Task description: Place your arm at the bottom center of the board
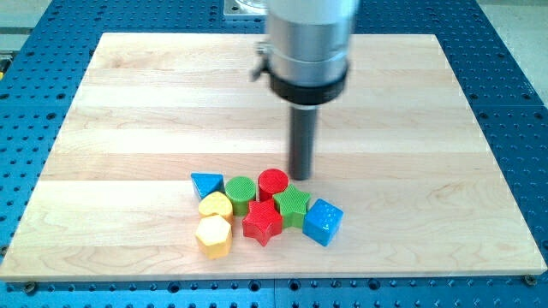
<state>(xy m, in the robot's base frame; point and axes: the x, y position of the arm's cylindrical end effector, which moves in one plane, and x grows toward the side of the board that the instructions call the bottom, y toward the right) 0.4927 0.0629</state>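
Note:
My tip [300, 176] rests on the wooden board [128, 111], just to the right of and slightly above the red cylinder [273, 181]. A cluster of blocks lies below the tip: a blue triangle [206, 185], a green cylinder [240, 193], a yellow heart [216, 205], a yellow hexagon [213, 236], a red star [262, 222], a green star [292, 205] and a blue cube [323, 222]. The tip stands close to the red cylinder; I cannot tell whether they touch.
The arm's silver and black body [310, 51] hangs over the board's upper middle. A blue perforated table [514, 103] surrounds the board on all sides.

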